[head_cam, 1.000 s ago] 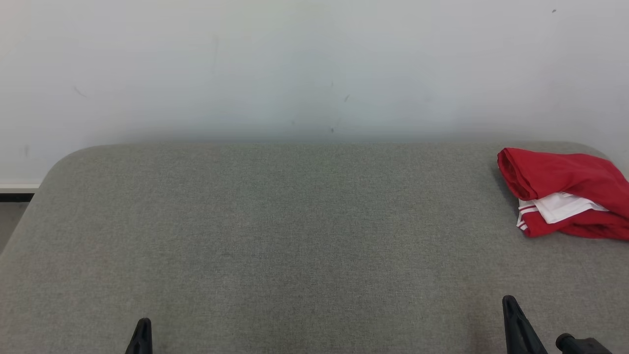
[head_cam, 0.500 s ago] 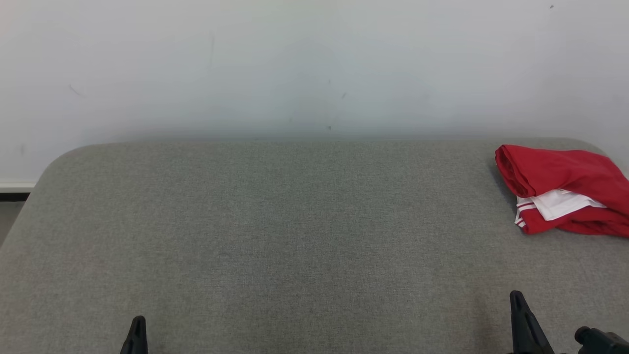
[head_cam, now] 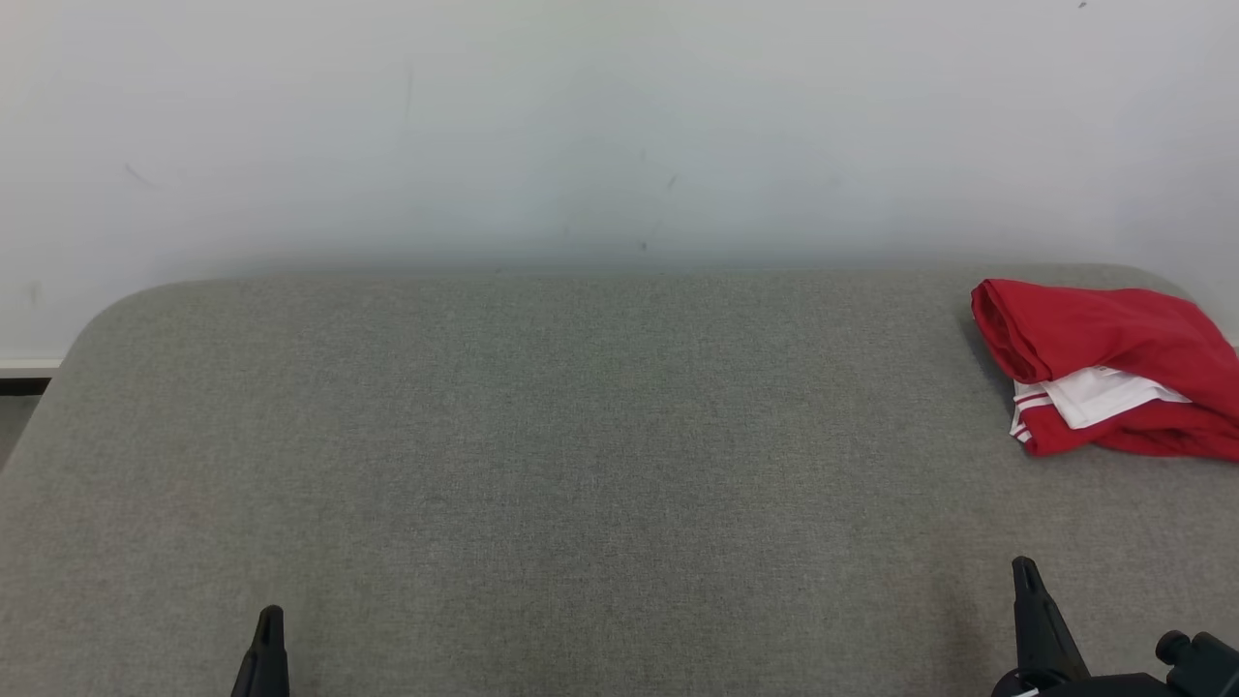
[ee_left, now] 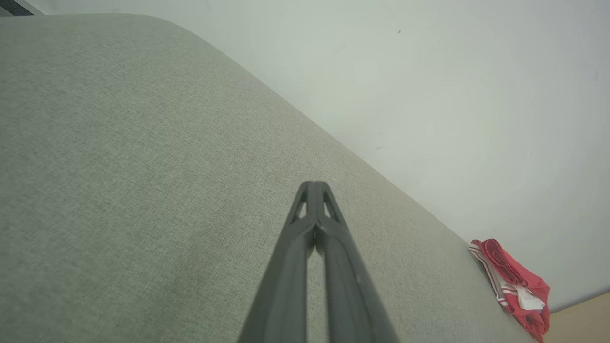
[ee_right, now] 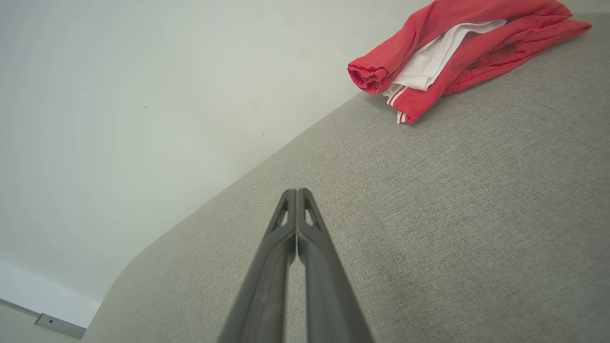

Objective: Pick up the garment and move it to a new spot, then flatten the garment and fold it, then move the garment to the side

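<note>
The garment is a red piece of clothing with white trim, lying bunched at the far right of the grey padded table. It also lies at the lower right of the left wrist view as garment and at the top right of the right wrist view as garment. My left gripper stands at the near left edge, shut, with nothing in it. At the near right, well short of the cloth, my right gripper is shut and empty too.
A pale wall rises right behind the table's far edge. The table's corners are rounded, and a strip of floor and baseboard shows past its left end.
The whole head view has shifted slightly up and left, so the camera moved. Both gripper tips reach a little higher into the picture than before. The garment has stayed in place.
</note>
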### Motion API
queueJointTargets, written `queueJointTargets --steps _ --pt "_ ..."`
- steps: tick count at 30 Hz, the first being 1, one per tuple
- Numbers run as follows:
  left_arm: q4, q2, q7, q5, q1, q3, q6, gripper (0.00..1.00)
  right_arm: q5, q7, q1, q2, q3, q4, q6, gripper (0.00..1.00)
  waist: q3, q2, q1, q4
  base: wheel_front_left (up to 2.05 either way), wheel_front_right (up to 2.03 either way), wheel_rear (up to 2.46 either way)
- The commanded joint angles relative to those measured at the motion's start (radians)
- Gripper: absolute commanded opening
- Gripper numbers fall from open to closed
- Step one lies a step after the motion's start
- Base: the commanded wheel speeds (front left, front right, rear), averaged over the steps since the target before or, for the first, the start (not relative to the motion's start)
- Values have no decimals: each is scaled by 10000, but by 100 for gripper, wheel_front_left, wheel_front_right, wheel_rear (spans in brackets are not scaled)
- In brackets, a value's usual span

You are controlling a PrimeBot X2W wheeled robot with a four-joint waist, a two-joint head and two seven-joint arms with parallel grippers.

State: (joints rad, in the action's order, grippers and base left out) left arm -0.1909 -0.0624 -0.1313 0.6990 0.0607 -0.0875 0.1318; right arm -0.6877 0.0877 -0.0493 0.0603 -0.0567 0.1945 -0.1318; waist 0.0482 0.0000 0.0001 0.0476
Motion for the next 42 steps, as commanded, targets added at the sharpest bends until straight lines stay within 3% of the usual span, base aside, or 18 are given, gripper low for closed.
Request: queueJointTargets --steps 1,42 --pt "99 -32 90 364 -312 -49 -4 0 -319 -44 261 3 -57 -101 5 0 -7 0 -1 -6 0 0 0" --pt "-240 50 1380 5102 -1108 -180 -8 0 -5134 -1129 1006 -53 -353 216 12 0 -226 0 -1 -210 0 0 0"
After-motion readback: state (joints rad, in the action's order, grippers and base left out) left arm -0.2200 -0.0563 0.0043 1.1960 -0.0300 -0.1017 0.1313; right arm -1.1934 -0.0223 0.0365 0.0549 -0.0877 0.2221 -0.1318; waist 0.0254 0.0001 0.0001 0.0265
